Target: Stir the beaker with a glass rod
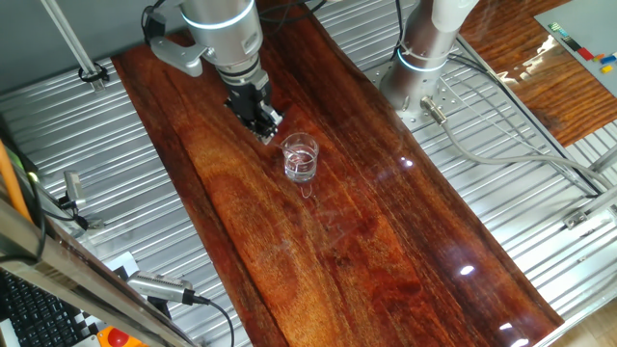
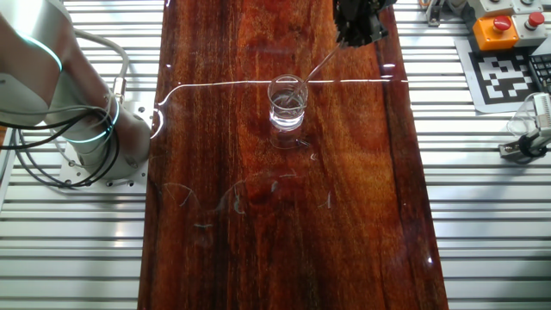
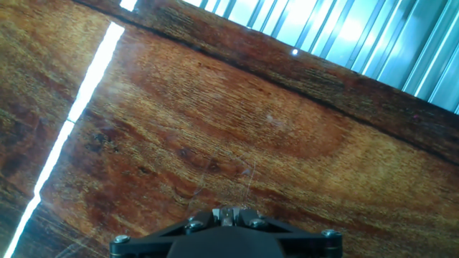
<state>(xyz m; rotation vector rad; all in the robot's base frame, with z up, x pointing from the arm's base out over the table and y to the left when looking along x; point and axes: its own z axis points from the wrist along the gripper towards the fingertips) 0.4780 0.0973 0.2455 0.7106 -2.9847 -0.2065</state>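
Observation:
The beaker (image 1: 300, 157) is a small clear glass cylinder standing upright on the dark wooden board (image 1: 366, 241). It also shows in the other fixed view (image 2: 287, 102). My gripper (image 1: 264, 123) hangs just beyond it, up and to the left in one fixed view, and at the top edge of the other fixed view (image 2: 360, 33). It is shut on the glass rod (image 2: 320, 65), a thin clear stick that slants down from the fingers into the beaker's mouth. In the hand view the fingertips (image 3: 229, 213) sit close together over bare wood, the rod is barely visible and the beaker is out of frame.
The arm's base (image 1: 422, 60) stands on the ribbed metal table (image 1: 540, 222) beside the board and shows in the other fixed view (image 2: 86, 129). An orange stop button (image 2: 499, 26), a printed marker tag (image 2: 510, 76) and cables lie off the board's edges.

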